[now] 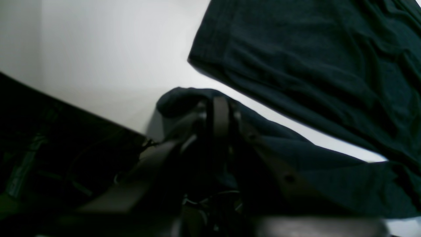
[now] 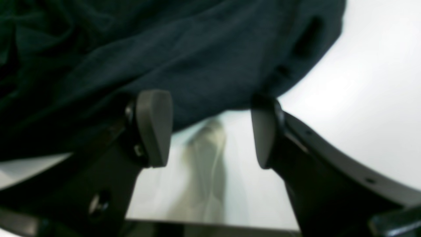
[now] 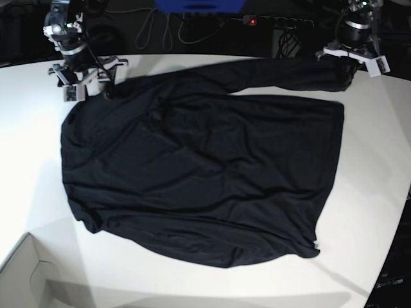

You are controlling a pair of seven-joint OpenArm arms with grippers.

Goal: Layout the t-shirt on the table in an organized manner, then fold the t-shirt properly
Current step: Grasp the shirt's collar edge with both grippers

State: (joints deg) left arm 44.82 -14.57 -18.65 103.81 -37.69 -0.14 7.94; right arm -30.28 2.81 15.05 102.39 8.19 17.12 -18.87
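The black t-shirt (image 3: pixel 199 167) lies spread over the white table (image 3: pixel 372 160), wrinkled, with one long sleeve stretched along the far edge towards the right. My left gripper (image 3: pixel 345 69) is at that sleeve's end. In the left wrist view it (image 1: pixel 219 110) is shut on a fold of the shirt (image 1: pixel 312 49). My right gripper (image 3: pixel 103 88) is at the shirt's far left corner. In the right wrist view it (image 2: pixel 210 130) is open, its fingertips (image 2: pixel 154 125) at the edge of the fabric (image 2: pixel 164 49), above the table (image 2: pixel 361 82).
A white box corner (image 3: pixel 26 276) sits at the near left. Cables and a power strip (image 3: pixel 276 22) lie behind the table's far edge. The table's curved edge runs down the right side (image 3: pixel 401 212).
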